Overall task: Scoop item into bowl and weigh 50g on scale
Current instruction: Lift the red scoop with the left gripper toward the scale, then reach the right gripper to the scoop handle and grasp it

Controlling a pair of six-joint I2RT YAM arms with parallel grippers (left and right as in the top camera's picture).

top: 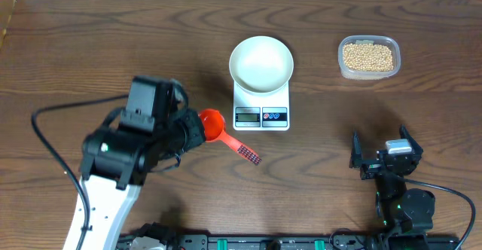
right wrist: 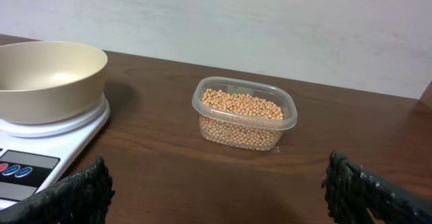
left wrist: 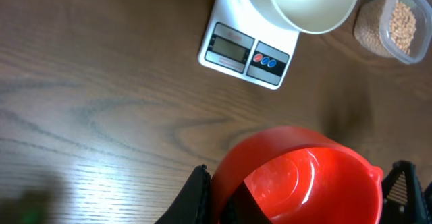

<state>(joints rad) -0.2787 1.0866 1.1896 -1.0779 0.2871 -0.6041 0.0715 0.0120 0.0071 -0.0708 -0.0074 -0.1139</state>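
1. The scale [top: 261, 105] sits on the wooden tabletop [top: 90, 47], and the white bowl [top: 260, 63] rests on its platform, covering the rear part and leaving the display and three buttons exposed at the front.
2. The beans [top: 367, 56] lie in a clear plastic tub [top: 368, 57] well to the right of the scale; the overhead view shows none in the bowl.
3. Just left of the scale's front corner, the left end effector [top: 197, 129] is at the cup of a red scoop [top: 213, 125], whose dark-tipped handle slants away toward the front of the scale.
4. The left wrist view adds what the overhead cannot: the fingers [left wrist: 197, 196] are shut on the rim of the scoop's cup [left wrist: 297, 177], which is empty inside. They press against it.
5. The right end effector [top: 376, 153] is near the front edge, right of the scale and well apart from it, jaws spread wide and holding nothing.
6. Only the right wrist view shows the tub from the side: it is nearly full, and the bowl's rim overhangs the scale [right wrist: 47, 143].
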